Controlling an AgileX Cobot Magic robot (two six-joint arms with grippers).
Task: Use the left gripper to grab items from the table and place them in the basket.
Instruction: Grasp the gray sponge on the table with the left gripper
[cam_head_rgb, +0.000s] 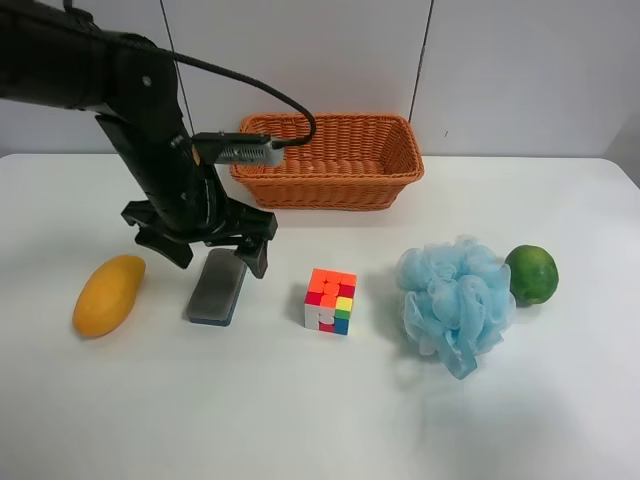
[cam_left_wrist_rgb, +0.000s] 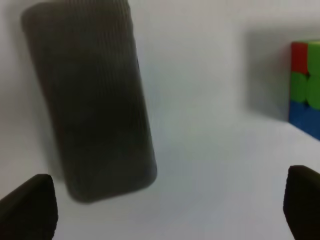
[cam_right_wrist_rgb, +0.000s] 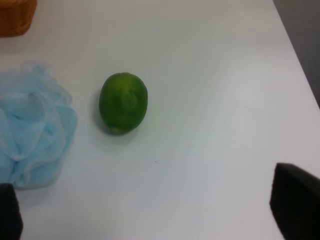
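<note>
My left gripper (cam_head_rgb: 212, 250) is open and hangs just above the far end of the grey pad with a blue base (cam_head_rgb: 217, 287), its fingers astride that end without touching. In the left wrist view the pad (cam_left_wrist_rgb: 90, 100) lies between the two black fingertips (cam_left_wrist_rgb: 27, 207), with the puzzle cube (cam_left_wrist_rgb: 306, 85) off to one side. On the white table (cam_head_rgb: 300, 420) lie the yellow-orange mango (cam_head_rgb: 107, 294), the cube (cam_head_rgb: 331, 300), the light blue mesh puff (cam_head_rgb: 455, 300) and the green fruit (cam_head_rgb: 531, 274). The wicker basket (cam_head_rgb: 328, 160) stands behind. My right gripper (cam_right_wrist_rgb: 152, 215) is open and empty.
The right wrist view shows the green fruit (cam_right_wrist_rgb: 123, 102), the puff (cam_right_wrist_rgb: 30, 125), a corner of the basket (cam_right_wrist_rgb: 15, 15) and the table's edge (cam_right_wrist_rgb: 300, 65). A black cable (cam_head_rgb: 270, 95) runs from the left arm past the basket's rim.
</note>
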